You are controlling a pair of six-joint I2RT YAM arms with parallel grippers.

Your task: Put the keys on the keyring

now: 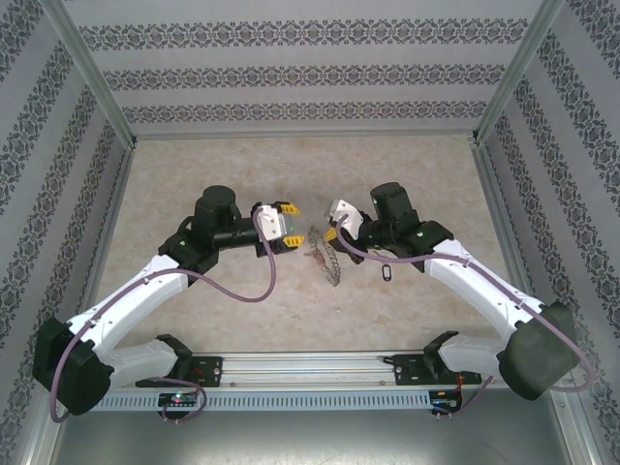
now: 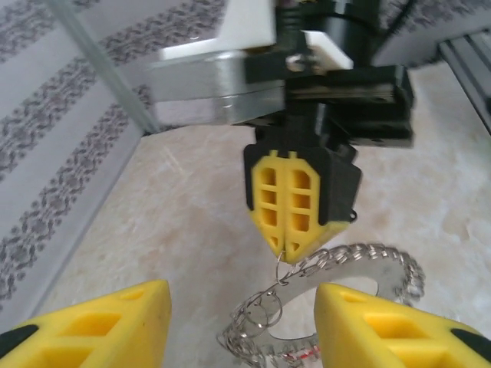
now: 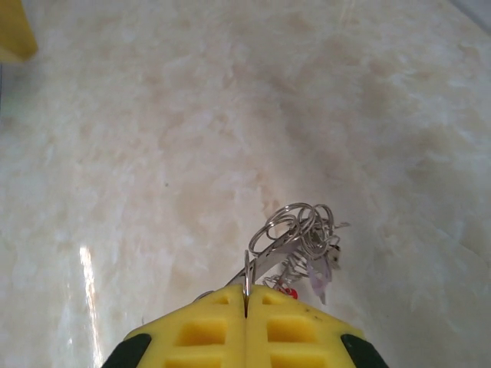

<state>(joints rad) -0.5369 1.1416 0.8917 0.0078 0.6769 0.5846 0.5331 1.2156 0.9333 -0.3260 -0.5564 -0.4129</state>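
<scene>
right gripper [image 1: 330,232] has its yellow fingers pressed together, pinching a thin wire loop at the edge of the keyring [image 1: 327,257]. from its own wrist view the gripper [image 3: 247,303] nips that wire right at the tips, and the keyring [image 3: 295,226] bunches just beyond them, keys [image 3: 316,272] tangled in, a red bit [image 3: 290,292] tucked against the fingers. the ring seems to be tipped up off the table [image 1: 242,165] on its gripped side, though i can't tell how much of it rests down.

left gripper [image 1: 289,227] faces the keyring from the opposite side, just beside it, fingers spread wide and holding nothing. in its wrist view the gripper [image 2: 242,307] straddles the keyring [image 2: 360,254] with the right gripper [image 2: 288,253] dead ahead.

i'd call this the hold-and-steady step: one arm anchors, the other lines up. next move calls for the left fingers to close on a thin piece without knocking the ring. both arms reach in well above the table, the left a little higher, nose to nose over the keyring.
</scene>
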